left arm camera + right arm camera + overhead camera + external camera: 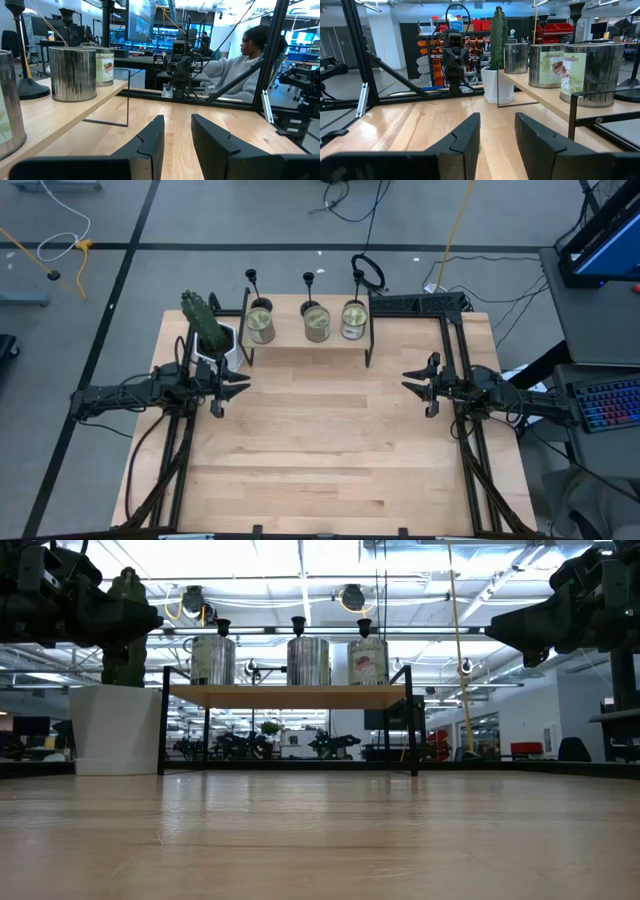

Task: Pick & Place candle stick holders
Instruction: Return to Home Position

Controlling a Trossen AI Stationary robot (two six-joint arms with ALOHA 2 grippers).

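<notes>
Three black candle stick holders (254, 283) (309, 283) (358, 280) stand on their round bases along the far edge of a small wooden shelf (305, 340) at the table's far side, behind three round jars. The low view shows their cups (298, 626) above the jars. My left gripper (243, 385) is open and empty at the table's left, near the shelf's left leg. My right gripper (408, 380) is open and empty at the table's right. Both hover above the table, pointing at each other.
Three round metallic jars (260, 323) (316, 322) (354, 320) stand on the shelf in front of the holders. A green plant in a white pot (207, 328) stands left of the shelf. A person (245, 55) sits beyond the table's right side. Bare wood (320, 450) spreads over the table's middle and near part.
</notes>
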